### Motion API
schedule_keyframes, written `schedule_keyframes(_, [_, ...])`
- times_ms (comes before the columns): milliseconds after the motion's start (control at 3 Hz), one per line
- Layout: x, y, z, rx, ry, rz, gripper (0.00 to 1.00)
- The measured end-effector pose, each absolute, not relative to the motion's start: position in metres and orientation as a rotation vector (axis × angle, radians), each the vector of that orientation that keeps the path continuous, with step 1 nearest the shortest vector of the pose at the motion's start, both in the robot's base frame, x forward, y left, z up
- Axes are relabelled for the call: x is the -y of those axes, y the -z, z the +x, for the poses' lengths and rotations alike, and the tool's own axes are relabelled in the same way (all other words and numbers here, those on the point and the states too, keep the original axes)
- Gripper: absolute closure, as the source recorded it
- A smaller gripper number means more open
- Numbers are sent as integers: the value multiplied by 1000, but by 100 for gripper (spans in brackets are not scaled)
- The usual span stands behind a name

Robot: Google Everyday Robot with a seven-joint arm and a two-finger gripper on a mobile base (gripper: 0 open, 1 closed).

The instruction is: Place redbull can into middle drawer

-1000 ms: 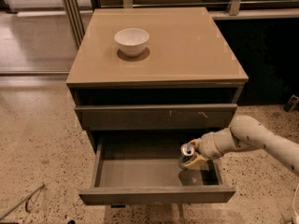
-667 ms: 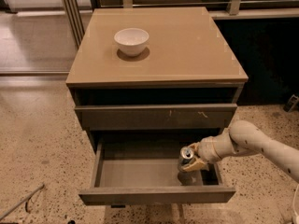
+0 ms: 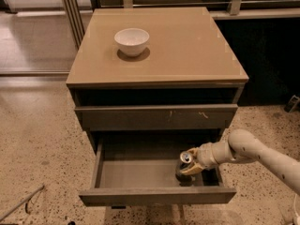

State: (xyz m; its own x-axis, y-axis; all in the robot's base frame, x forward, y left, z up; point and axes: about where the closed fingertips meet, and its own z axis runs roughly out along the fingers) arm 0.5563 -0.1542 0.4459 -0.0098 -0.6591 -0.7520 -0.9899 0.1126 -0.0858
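redbull can (image 3: 185, 157) tilted, low inside the open middle drawer (image 3: 136, 173), right side; whether its base touches the floor is unclear. claw (image 3: 191, 168) clamped on the can. placing looks nearly done; letting go not yet done. arm slopes down from the right into the drawer. white bowl (image 3: 131, 41) on desk (image 3: 187, 50), well apart.

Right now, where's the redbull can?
Camera view: the redbull can is held tilted in the gripper, inside the open middle drawer at its right end, below the scratched drawer front.
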Motion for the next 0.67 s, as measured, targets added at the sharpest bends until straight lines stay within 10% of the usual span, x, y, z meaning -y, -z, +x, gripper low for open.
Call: schedule_keyframes(667, [151, -418, 570, -1726, -631, -1639, 100])
